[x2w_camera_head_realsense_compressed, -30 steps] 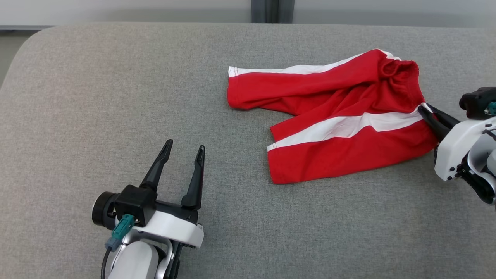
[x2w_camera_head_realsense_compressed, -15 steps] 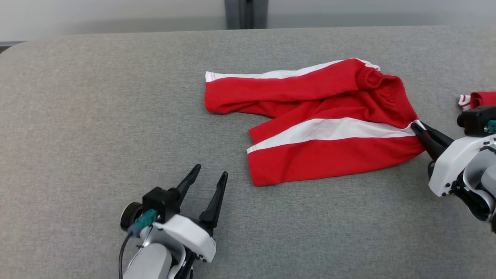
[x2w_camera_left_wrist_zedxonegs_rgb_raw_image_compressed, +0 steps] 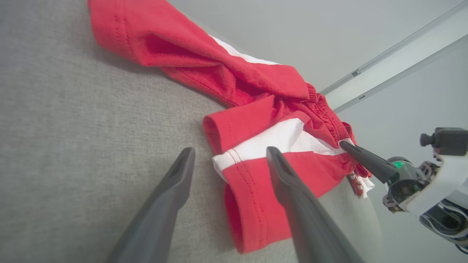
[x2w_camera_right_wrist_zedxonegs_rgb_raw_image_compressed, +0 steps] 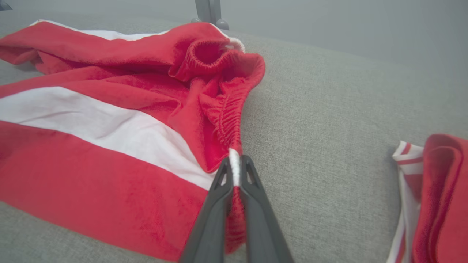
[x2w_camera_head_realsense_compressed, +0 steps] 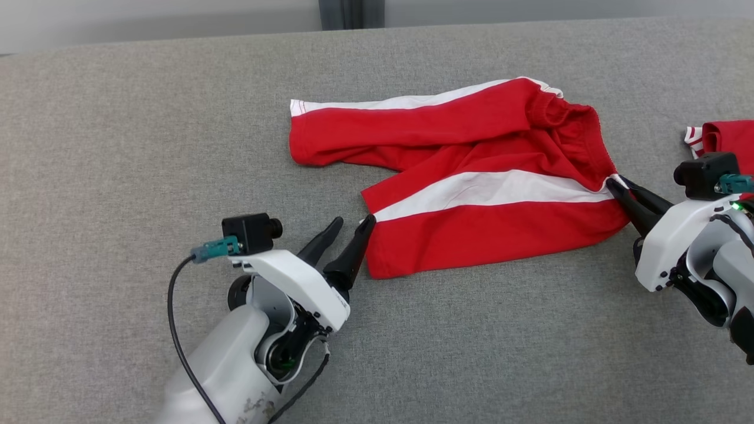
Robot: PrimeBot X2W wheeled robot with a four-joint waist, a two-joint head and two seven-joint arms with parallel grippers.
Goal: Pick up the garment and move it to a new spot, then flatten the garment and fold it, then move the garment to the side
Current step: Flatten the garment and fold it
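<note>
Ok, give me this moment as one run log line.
right tool: shut on waistband of red shorts | left tool: open, tips at near leg hem | shorts: rumpled, unfolded | second red garment: apart, right

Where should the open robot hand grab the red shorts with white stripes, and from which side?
Grip the near leg's hem of the red shorts with white stripes, at the white stripe, probably coming low from the robot's left with the open left gripper. That hem lies flat facing its fingers; the right gripper pinches the waistband opposite.
</note>
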